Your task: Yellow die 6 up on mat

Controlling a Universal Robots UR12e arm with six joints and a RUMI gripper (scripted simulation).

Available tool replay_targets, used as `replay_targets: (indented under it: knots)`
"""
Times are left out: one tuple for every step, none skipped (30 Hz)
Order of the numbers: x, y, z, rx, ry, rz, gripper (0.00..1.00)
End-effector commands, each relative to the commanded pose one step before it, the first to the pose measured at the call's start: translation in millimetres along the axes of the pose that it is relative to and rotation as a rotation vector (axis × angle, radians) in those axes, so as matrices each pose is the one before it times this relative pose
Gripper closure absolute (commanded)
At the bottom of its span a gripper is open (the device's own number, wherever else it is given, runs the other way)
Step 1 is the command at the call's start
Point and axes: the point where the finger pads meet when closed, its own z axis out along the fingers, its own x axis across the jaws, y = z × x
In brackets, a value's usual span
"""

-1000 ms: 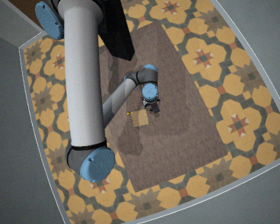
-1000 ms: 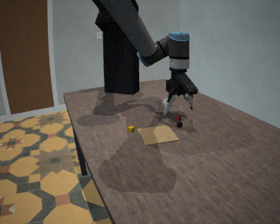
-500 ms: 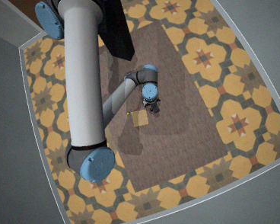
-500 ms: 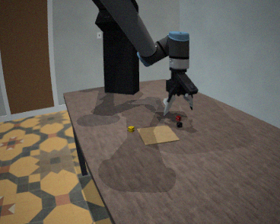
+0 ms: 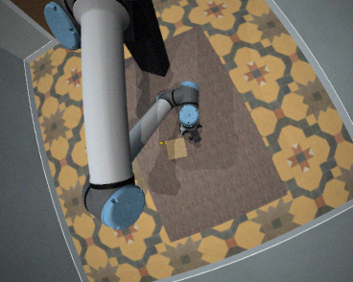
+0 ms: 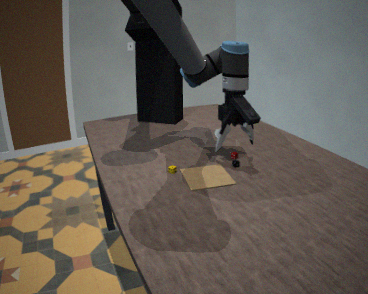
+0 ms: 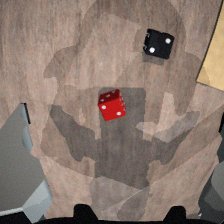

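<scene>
The yellow die (image 6: 172,169) lies on the table just left of the tan mat (image 6: 208,177), off it; it also shows as a small dot in the overhead view (image 5: 161,142). My gripper (image 6: 235,139) hangs open and empty above a red die (image 7: 111,105) and a black die (image 7: 159,43). In the side view the red die (image 6: 234,155) and black die (image 6: 235,163) sit on the table by the mat's far right corner. The red die lies between my spread fingers in the wrist view, well below them. The mat's corner (image 7: 214,70) shows at the right edge of the wrist view.
The arm's dark pedestal (image 6: 158,75) stands at the table's back. The table's left edge (image 6: 105,200) drops to a patterned tile floor. The arm's long links (image 5: 105,96) hide part of the table in the overhead view.
</scene>
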Motion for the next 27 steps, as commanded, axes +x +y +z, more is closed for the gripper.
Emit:
replay_targets:
  knots:
    - [-1.16, 0.62, -1.95, 0.00056, -0.00099, -0.00108, 0.0]
    - [0.0, 0.0, 0.0, 0.0, 0.0, 0.0, 0.0]
    - [0.0, 0.0, 0.0, 0.0, 0.0, 0.0, 0.0]
    - [0.0, 0.0, -0.08, 0.0, 0.0, 0.0, 0.0]
    - [0.0, 0.0, -0.51, 0.0, 0.0, 0.0, 0.0]
    - [0.0, 0.0, -1.26, 0.0, 0.0, 0.0, 0.0]
    - [0.0, 0.0, -2.23, 0.0, 0.0, 0.0, 0.0]
    - [0.0, 0.0, -3.35, 0.0, 0.0, 0.0, 0.0]
    - [0.0, 0.0, -4.53, 0.0, 0.0, 0.0, 0.0]
    - [0.0, 0.0, -5.7, 0.0, 0.0, 0.0, 0.0]
    - [0.0, 0.0, -6.81, 0.0, 0.0, 0.0, 0.0]
    - [0.0, 0.0, -7.77, 0.0, 0.0, 0.0, 0.0]
    - [0.0, 0.0, -8.4, 0.0, 0.0, 0.0, 0.0]
    - [0.0, 0.0, -8.79, 0.0, 0.0, 0.0, 0.0]
    - [0.0, 0.0, -8.93, 0.0, 0.0, 0.0, 0.0]
    - [0.0, 0.0, 0.0, 0.0, 0.0, 0.0, 0.0]
    - [0.0, 0.0, 0.0, 0.0, 0.0, 0.0, 0.0]
    - [0.0, 0.0, -8.81, 0.0, 0.0, 0.0, 0.0]
    - [0.0, 0.0, -8.45, 0.0, 0.0, 0.0, 0.0]
    - [0.0, 0.0, -7.89, 0.0, 0.0, 0.0, 0.0]
    - [0.0, 0.0, -7.12, 0.0, 0.0, 0.0, 0.0]
    - [0.0, 0.0, -6.22, 0.0, 0.0, 0.0, 0.0]
    - [0.0, 0.0, -5.2, 0.0, 0.0, 0.0, 0.0]
    - [0.0, 0.0, -4.13, 0.0, 0.0, 0.0, 0.0]
    - [0.0, 0.0, -3.06, 0.0, 0.0, 0.0, 0.0]
    - [0.0, 0.0, -2.04, 0.0, 0.0, 0.0, 0.0]
    - [0.0, 0.0, -1.15, 0.0, 0.0, 0.0, 0.0]
